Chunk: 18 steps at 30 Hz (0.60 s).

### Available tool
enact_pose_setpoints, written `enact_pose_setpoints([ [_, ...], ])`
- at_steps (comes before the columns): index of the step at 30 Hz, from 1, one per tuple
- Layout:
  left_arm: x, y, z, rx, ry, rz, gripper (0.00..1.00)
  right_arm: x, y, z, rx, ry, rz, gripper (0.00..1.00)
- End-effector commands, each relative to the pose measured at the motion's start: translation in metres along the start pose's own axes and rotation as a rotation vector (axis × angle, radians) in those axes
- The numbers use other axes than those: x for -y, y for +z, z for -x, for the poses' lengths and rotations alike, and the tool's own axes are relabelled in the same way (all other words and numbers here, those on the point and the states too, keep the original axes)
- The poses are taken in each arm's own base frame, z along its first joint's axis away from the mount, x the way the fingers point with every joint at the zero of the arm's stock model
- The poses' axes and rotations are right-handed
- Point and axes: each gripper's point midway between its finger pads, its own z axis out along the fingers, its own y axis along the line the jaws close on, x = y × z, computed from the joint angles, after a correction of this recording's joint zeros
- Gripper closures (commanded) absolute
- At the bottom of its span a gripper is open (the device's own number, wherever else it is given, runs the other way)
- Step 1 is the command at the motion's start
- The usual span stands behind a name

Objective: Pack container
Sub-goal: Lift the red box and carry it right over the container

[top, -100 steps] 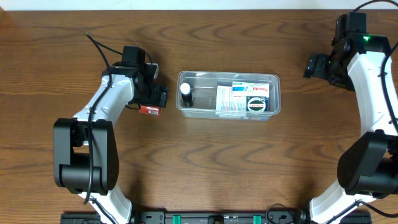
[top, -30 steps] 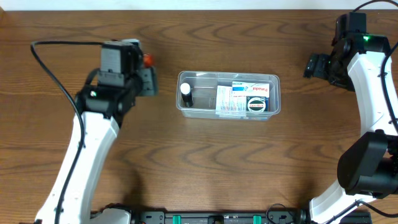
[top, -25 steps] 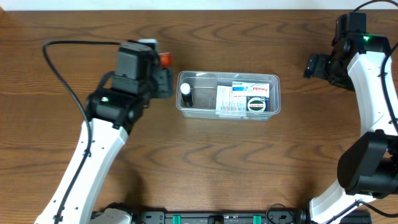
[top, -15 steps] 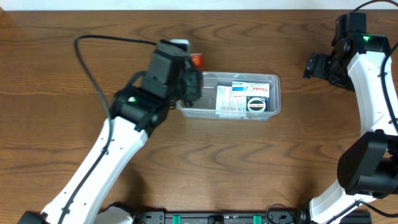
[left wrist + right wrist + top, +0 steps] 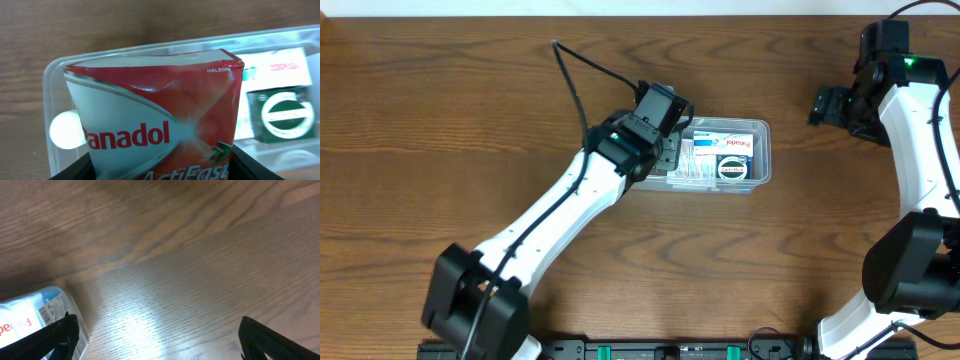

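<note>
The container (image 5: pixel 760 125) is a clear plastic tub in the middle of the table. It holds a blue-and-white box (image 5: pixel 725 142), a green-and-white square pack (image 5: pixel 731 170) and a white-capped bottle (image 5: pixel 65 130). My left gripper (image 5: pixel 668 148) hangs over the tub's left half, opening around a red-and-white Panadol box (image 5: pixel 155 115). That box fills the left wrist view, with the container's rim (image 5: pixel 50 75) showing behind it. My right gripper (image 5: pixel 825 105) stands open over bare table to the right of the tub, with nothing between its fingers (image 5: pixel 55 337).
The left arm's white link (image 5: pixel 560 210) slants across the table from the front left up to the tub. A corner of the container (image 5: pixel 30 315) shows at the bottom left of the right wrist view.
My left arm has swung right from beside the tub's left end to over its left half, carrying the Panadol box. The right arm has not moved.
</note>
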Motion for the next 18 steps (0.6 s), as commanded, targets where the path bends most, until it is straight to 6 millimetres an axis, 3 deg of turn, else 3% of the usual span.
enact_pose_setpoints([
  [1, -0.005, 0.010, 0.005, 0.005, -0.006, 0.045, 0.38, 0.002, -0.003, 0.004, 0.015, -0.008, -0.007, 0.01],
  [7, -0.008, 0.028, -0.006, -0.038, 0.004, 0.072, 0.37, 0.002, -0.003, 0.004, 0.015, -0.008, -0.007, 0.00],
  [15, -0.009, 0.029, -0.007, -0.043, 0.004, 0.075, 0.37, 0.002, -0.003, 0.004, 0.015, -0.008, -0.007, 0.01],
  [18, -0.009, 0.028, -0.008, -0.047, 0.005, 0.077, 0.30, 0.002, -0.003, 0.004, 0.015, -0.008, -0.007, 0.01],
])
